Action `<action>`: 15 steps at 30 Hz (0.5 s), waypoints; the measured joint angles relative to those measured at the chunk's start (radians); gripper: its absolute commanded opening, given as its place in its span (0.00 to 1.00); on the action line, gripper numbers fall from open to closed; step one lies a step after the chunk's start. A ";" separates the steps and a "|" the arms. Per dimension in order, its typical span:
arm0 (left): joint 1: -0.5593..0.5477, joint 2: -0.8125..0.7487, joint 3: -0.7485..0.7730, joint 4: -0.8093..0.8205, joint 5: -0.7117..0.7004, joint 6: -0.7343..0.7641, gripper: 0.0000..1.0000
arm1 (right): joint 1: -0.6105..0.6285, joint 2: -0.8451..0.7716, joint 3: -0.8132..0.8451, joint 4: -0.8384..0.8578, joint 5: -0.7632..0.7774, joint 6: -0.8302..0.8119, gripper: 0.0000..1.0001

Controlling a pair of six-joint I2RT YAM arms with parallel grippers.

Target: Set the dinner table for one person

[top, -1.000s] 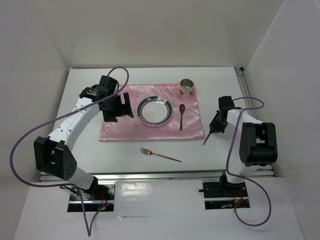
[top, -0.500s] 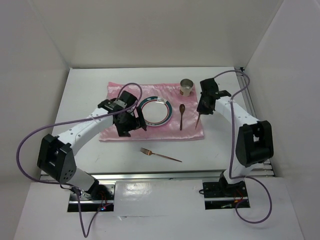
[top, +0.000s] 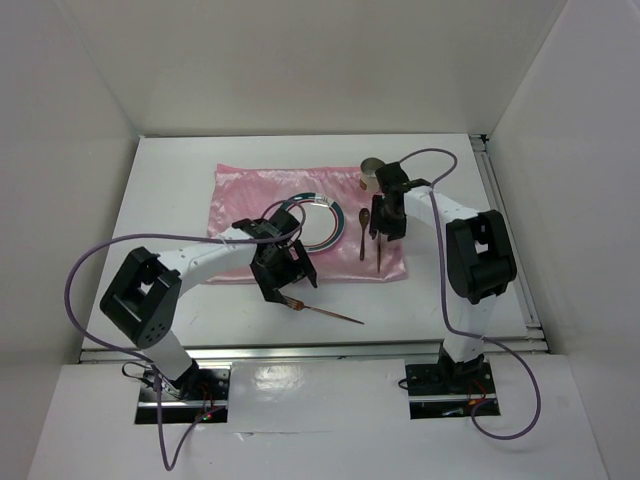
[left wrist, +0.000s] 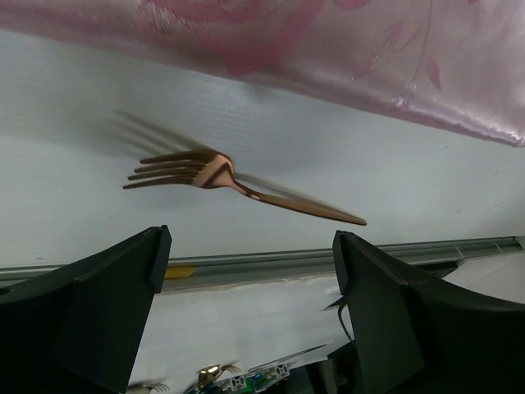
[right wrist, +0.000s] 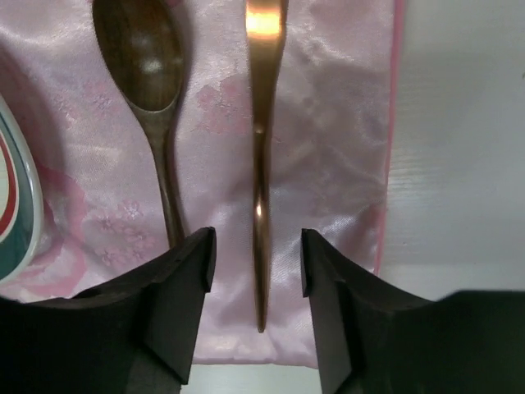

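White bench [top: 170, 200] fills the workspace, arms bolted at its near edge. Pink cloth [top: 250, 195] lies across its middle. On the cloth I see a plate [top: 325, 215], a cup [top: 372, 175] at the far right corner, and a spoon [right wrist: 160, 107] right of the plate. Left end effector [left wrist: 246, 246] is spread wide with nothing in it, above the fork [left wrist: 246, 187] on bare bench near the cloth's front edge. Right end effector [right wrist: 256, 246] is parted and gripping nothing. A slim copper utensil [right wrist: 261, 164] lies between its fingers, beside the spoon.

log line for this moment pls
left gripper: open, over fork on dinner table | right gripper: open, over knife lying on pink cloth beside spoon | plate, cup on cloth
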 measured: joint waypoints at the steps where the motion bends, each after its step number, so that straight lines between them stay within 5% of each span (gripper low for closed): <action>1: -0.008 0.000 -0.004 0.001 0.001 -0.009 1.00 | 0.002 0.000 0.001 0.002 -0.002 -0.002 0.61; 15: -0.189 0.052 0.009 0.003 -0.075 -0.325 0.86 | 0.025 -0.219 -0.009 0.011 -0.042 -0.001 0.65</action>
